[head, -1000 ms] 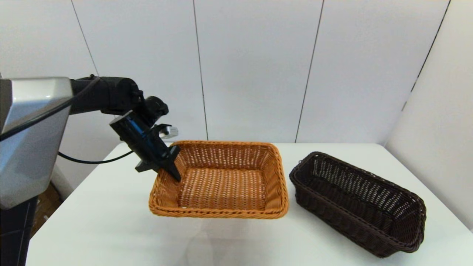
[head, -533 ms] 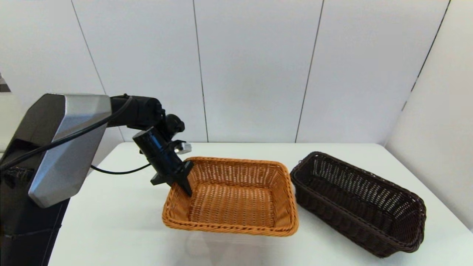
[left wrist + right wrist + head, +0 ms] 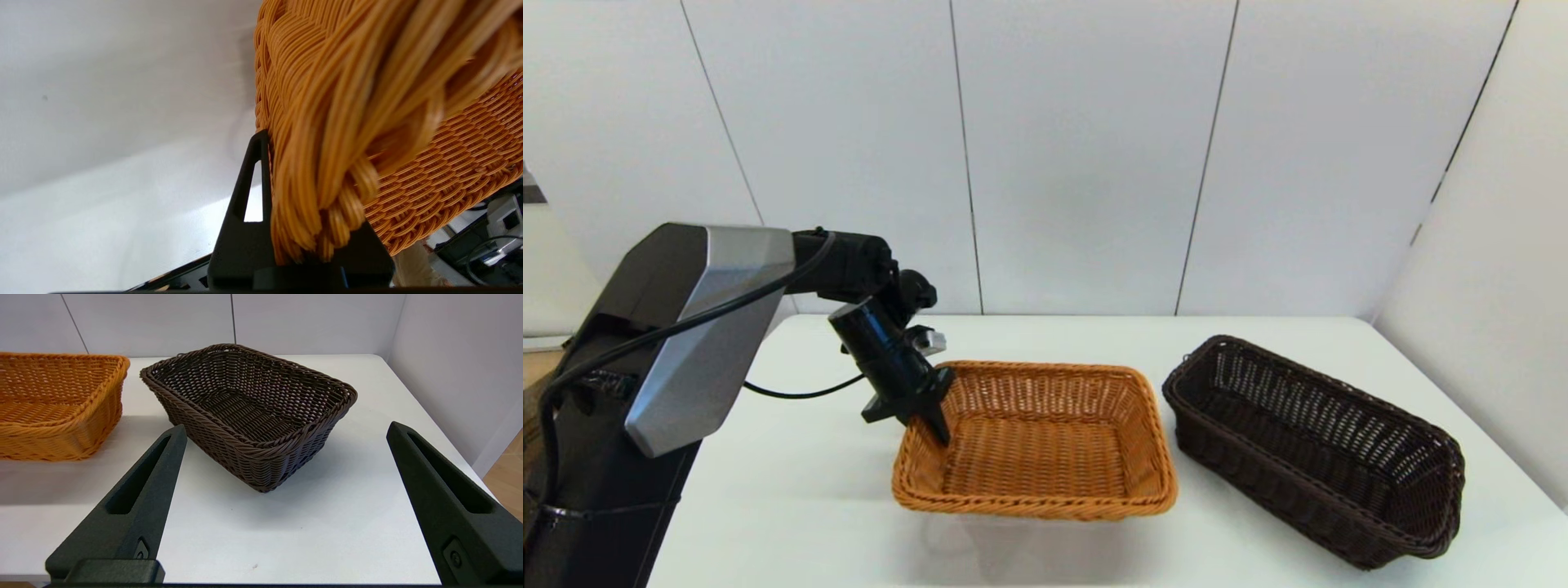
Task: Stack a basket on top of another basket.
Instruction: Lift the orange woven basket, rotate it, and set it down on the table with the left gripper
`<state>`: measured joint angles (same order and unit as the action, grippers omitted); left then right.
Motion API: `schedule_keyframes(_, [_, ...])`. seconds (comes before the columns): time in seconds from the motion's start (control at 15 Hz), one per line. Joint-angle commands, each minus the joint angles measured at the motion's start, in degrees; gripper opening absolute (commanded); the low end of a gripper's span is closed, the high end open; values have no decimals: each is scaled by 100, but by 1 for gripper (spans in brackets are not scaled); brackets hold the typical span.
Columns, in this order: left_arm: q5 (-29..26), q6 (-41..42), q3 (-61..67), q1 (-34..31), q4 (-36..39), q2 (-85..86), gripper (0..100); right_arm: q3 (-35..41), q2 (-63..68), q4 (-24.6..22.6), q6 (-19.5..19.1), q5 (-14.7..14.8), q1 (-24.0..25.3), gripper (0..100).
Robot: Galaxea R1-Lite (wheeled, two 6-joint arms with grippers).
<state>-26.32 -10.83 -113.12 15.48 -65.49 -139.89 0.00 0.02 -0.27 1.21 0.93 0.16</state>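
Orange-tan wicker basket (image 3: pixel 1036 441) is held at its left rim by the left gripper (image 3: pixel 929 416); the wrist view shows the braided rim pinched tight between the two black fingers (image 3: pixel 245 204), one inside the wall, one outside. The basket looks lifted or tipped off the white table (image 3: pixel 792 490), judging by the shadow under its near edge, though contact at the far side cannot be ruled out.

Dark brown basket (image 3: pixel 1311 445) sits on the table at 3 o'clock from the orange one, just beside it, a narrow gap between the rims. It is upright, empty, with open weave and a braided rim.

Right gripper (image 3: pixel 286 506) is held level, well above table height, near the front edge of the table, fingers spread wide, holding nothing, aimed at the dark basket's near corner.

Progress: grasp done on the orange basket only. Stacking not yet done; the two baskets sit side by side. Judgement: the orange one is being lowered onto the table beside the dark one.
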Motion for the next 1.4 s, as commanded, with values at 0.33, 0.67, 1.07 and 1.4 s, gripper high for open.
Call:
schedule_keyframes(0.33, [-14,1,0,7,142,-179,0,0,-2,0,2,4,2,100])
schedule_keyframes(0.67, [-14,45,0,7,229,-206,0,0,-2,0,2,4,2,100])
schedule_keyframes(1.07, [-14,10,0,7,238,-241,0,0,-2,0,2,-5,2,100])
schedule_keyframes(1.4, [-14,37,0,7,238,-223,0,0,-2,0,2,-5,2,100])
